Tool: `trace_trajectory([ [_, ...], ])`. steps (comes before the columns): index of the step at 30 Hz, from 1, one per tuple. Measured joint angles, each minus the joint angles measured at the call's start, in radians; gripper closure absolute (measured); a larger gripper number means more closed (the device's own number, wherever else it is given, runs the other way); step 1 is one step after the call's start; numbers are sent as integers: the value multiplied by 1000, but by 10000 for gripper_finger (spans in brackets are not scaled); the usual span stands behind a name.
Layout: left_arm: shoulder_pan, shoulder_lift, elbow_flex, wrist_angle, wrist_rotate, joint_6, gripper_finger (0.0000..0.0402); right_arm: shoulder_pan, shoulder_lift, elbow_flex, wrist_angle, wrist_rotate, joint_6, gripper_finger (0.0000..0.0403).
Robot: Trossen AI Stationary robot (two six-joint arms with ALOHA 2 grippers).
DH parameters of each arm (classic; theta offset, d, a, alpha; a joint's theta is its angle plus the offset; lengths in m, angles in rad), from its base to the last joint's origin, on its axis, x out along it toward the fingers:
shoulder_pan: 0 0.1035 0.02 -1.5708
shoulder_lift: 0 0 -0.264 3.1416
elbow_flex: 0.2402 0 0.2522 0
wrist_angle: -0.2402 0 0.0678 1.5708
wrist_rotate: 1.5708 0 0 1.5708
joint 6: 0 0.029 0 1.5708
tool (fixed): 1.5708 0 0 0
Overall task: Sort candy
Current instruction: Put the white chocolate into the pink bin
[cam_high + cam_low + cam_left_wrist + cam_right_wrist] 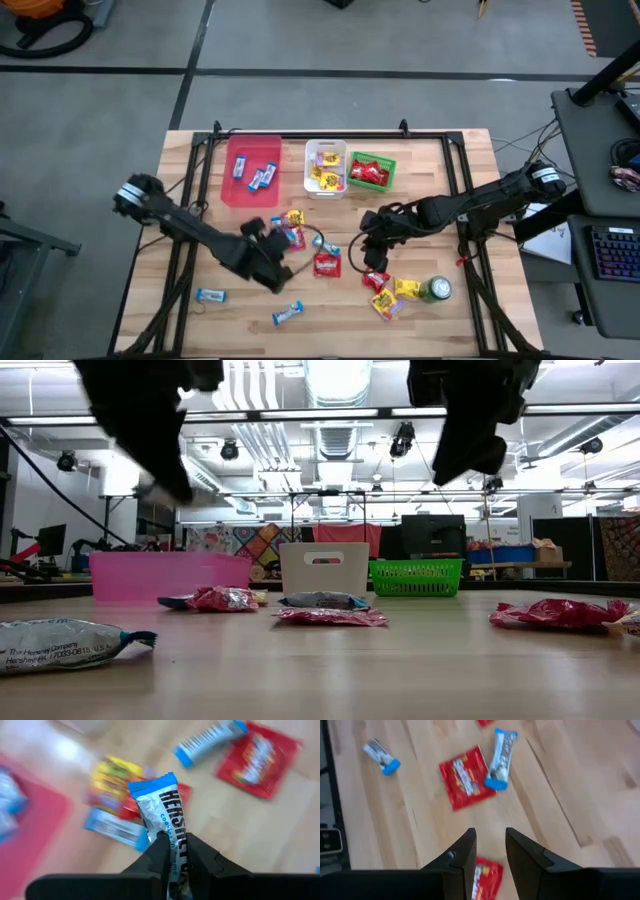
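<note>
My left gripper [175,845] is shut on a slim blue-and-silver candy bar [162,802] and hangs over the loose candy [292,232] in the middle of the table. My right gripper [490,845] stands open above the table right of centre [372,250], with nothing between its fingers. Below it lie a red packet [466,777] and a blue-and-silver bar [500,757] flat on the wood, and another red packet [485,875] shows under its fingers. At the far edge stand a pink tray [252,185], a white bin [326,150] and a green basket [390,172]. My left gripper pinches the bar's silver middle [174,836] between its two fingers. The bar runs along the fingers, and its blue end [152,786] sticks out past their tips. The fingers slant down from the table's left. The bar is lifted clear of the table.
A green drink can [437,290] stands near the front right beside a pile of yellow and red packets [392,293]. Two blue-and-silver bars [211,296] [288,314] lie near the front left, and a red packet [327,265] lies at the centre.
</note>
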Motion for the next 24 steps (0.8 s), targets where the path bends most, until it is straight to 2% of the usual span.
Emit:
trace_trajectory([
  [4,57,-131,-11,-106,-97,32,376,0,0,0,59,17,-23,307],
  [7,130,-229,-58,-125,-140,85,376,0,0,0,97,36,-50,307],
  [10,237,-322,-128,-113,-161,162,377,-1,0,0,127,76,-67,307],
  [14,439,-428,-252,-36,-165,283,377,-2,0,0,136,122,-70,307],
  [16,561,-469,-315,55,-140,368,377,-2,0,0,137,148,-70,307],
  [19,754,-503,-409,249,-25,506,377,-2,0,0,147,195,-70,307],
  [22,918,-494,-481,418,94,520,374,-2,0,0,168,228,-67,307],
  [24,992,-473,-506,465,133,534,367,-2,0,0,185,240,-67,307],
])
